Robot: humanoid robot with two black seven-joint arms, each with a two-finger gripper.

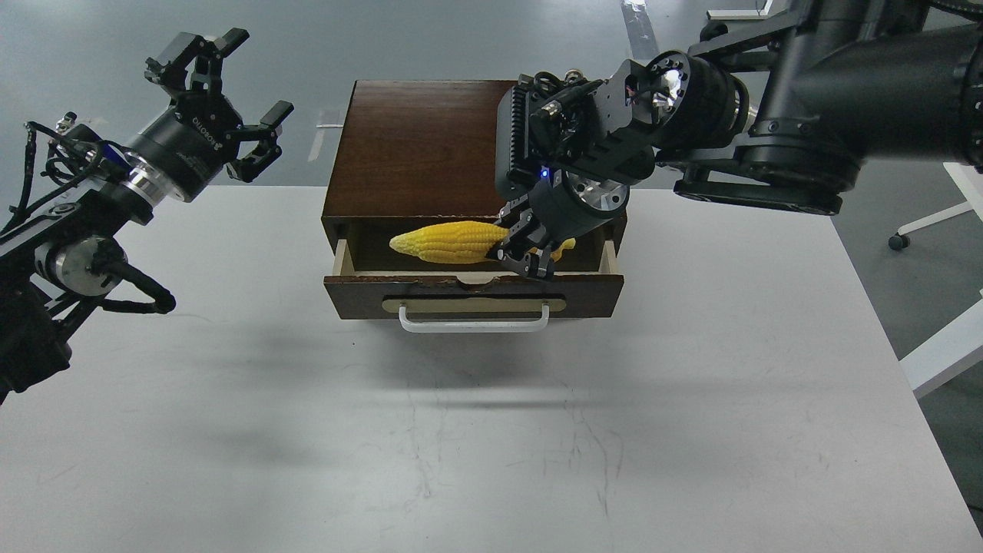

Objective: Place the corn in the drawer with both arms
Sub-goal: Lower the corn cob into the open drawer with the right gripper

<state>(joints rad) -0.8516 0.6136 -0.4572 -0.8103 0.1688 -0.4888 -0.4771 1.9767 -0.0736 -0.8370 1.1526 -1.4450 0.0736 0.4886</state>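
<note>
The yellow corn lies across the open drawer of the dark brown cabinet, pointed end to the left, inside the drawer's opening. My right gripper is shut on the corn's right end and reaches down into the drawer. My left gripper is open and empty, raised off the table's back left, well clear of the cabinet. The drawer stands pulled out, its white bar handle facing me.
The cabinet stands at the back middle of the white table. A white chair base and a white furniture edge stand past the table's right side.
</note>
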